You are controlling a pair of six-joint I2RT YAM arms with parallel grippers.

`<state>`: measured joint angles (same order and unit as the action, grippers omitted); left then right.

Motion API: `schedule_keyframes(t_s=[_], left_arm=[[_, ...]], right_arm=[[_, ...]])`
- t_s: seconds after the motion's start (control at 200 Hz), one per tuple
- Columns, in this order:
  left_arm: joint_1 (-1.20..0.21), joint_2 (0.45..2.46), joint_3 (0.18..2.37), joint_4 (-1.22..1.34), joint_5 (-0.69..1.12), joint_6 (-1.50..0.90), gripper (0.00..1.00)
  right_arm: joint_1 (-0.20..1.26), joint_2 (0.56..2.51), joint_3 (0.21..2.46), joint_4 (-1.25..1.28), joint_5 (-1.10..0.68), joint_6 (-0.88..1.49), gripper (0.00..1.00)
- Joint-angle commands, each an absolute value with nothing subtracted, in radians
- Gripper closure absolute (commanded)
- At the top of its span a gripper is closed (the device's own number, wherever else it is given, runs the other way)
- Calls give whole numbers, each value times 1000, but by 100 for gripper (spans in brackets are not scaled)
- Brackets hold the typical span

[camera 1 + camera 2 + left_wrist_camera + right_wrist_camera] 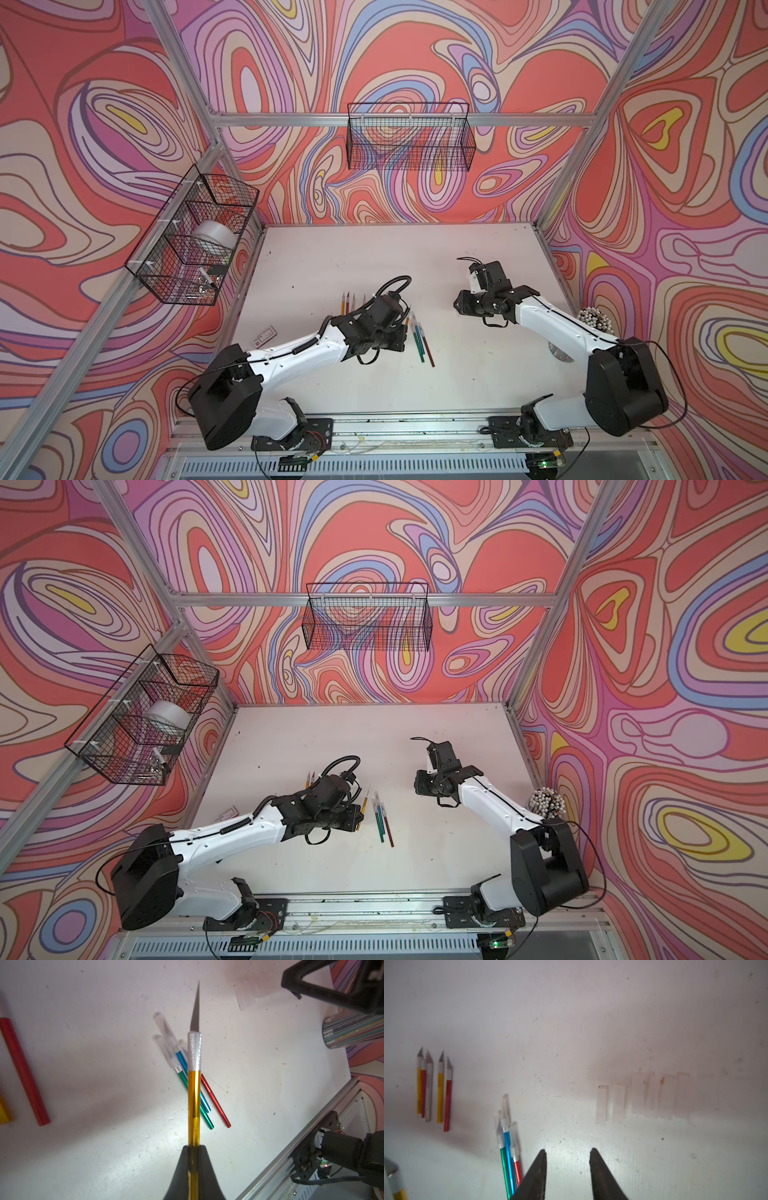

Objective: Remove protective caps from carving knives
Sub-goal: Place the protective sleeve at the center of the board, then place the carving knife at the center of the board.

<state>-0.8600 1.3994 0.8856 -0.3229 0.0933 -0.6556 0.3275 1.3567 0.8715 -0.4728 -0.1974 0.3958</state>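
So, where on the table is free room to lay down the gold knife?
Free: the far table, from the uncapped knives up to the back wall; also the near strip between the capped knives and the front rail. Crowded: the middle band, with both knife groups and the removed caps.

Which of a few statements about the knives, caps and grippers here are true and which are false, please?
1. The left gripper holds a gold knife with its blade bare. True.
2. The right gripper is clamped on a cap. False: it stands open and empty.
3. The green knife, blue knife and red knife lying together are capped. True.
4. The loose caps lie in a heap. False: they lie side by side in a row on the table.
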Motion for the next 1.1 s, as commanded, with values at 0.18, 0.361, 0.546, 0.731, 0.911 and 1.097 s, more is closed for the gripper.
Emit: schedule_keyframes(t_s=[0.18,0.361,0.546,0.731,0.911,1.097], left_arm=[[-837,1514,1030,-561,-96,-638,100],[-811,1591,1083,-601,-137,-660,100],[-773,1666,1127,-620,-165,-666,100],[-739,1718,1151,-620,-163,-649,100],[-722,1758,1157,-615,-171,-641,100],[-712,1784,1157,-601,-171,-643,100]], right_arm=[[324,1161,766,-345,-481,459,56],[324,1088,730,-306,-546,493,45],[324,1062,681,-240,-584,538,25],[324,1060,662,-222,-591,542,2],[324,1055,631,-175,-586,592,2],[324,1067,624,-179,-507,657,2]])
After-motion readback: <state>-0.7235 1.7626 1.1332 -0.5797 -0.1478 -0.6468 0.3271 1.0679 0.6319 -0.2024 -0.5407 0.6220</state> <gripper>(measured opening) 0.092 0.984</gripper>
